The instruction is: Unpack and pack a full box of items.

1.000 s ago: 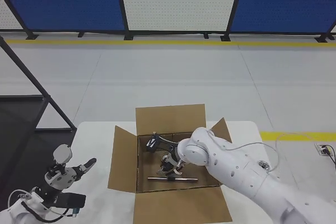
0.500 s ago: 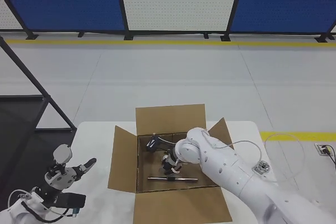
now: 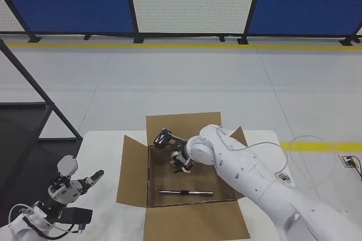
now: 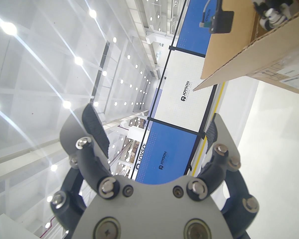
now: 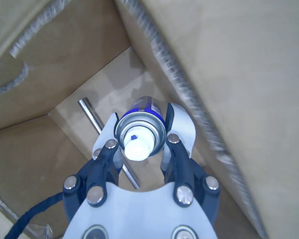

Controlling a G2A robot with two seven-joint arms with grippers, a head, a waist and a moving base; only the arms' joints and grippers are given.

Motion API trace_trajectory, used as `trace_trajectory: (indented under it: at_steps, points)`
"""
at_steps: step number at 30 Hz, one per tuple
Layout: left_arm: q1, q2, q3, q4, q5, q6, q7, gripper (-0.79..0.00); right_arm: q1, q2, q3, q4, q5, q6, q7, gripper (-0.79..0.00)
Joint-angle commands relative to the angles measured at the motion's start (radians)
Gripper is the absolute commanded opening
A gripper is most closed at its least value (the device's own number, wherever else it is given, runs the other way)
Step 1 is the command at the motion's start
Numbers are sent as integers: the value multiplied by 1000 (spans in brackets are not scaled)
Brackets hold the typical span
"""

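The cardboard box (image 3: 184, 128) sits open on the white bench (image 3: 102, 144), all four flaps folded outward. The right arm leans in over it from the right, and its end effector (image 3: 180, 164) is down inside, toward the back wall. Seen from that wrist, the right end effector (image 5: 142, 115) has closed in on a spray can (image 5: 140, 129), one finger pressed against each side just under the top rim. The can is blue with a silver shoulder and a white cap, and the cap points back up toward the wrist. Its base is hidden behind its own body, so I cannot tell whether it is standing on the box floor or held clear of it. The brown inner wall of the box (image 5: 226, 50) rises close beside it.

On the floor of the box lies a thin shiny metal rod (image 3: 186, 193), flat, near the front wall and running side to side. From the wrist, the rod (image 5: 91, 114) passes underneath the can and the fingers.

The left end effector (image 3: 81, 175) is well apart from the box, out by the bench's left front corner. Its own camera shows it tipped upward, and the left end effector (image 4: 152, 123) is spread wide, with nothing between its ribbed pads (image 4: 94, 125). A box flap (image 4: 251, 50) juts across that view.
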Motion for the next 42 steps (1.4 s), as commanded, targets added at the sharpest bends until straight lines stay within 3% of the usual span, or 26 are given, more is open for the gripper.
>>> trace_trajectory:
  at_steps: [1,5,11,17,26,36,39,42]
  points:
    - [0,0,0,0,0,0,0,0,2,38,40,-96,-20,30,38,-785]
    - [0,0,0,0,0,0,0,0,-50,133,140,-360,-85,110,150,-785]
    - [0,0,0,0,0,0,0,0,-266,290,386,-824,-223,180,330,-785]
    - [0,0,0,0,0,0,0,0,-511,387,661,-1172,-294,163,424,-785]
    - [0,0,0,0,0,0,0,0,-765,450,1022,-1451,-270,180,474,-785]
    - [0,0,0,0,0,0,0,0,-1096,480,1474,-1558,-135,227,420,-785]
    - [0,0,0,0,0,0,0,0,-1183,479,1551,-1544,-81,235,367,-785]
    - [0,0,0,0,0,0,0,0,-1183,479,1551,-1544,-81,235,367,-785]
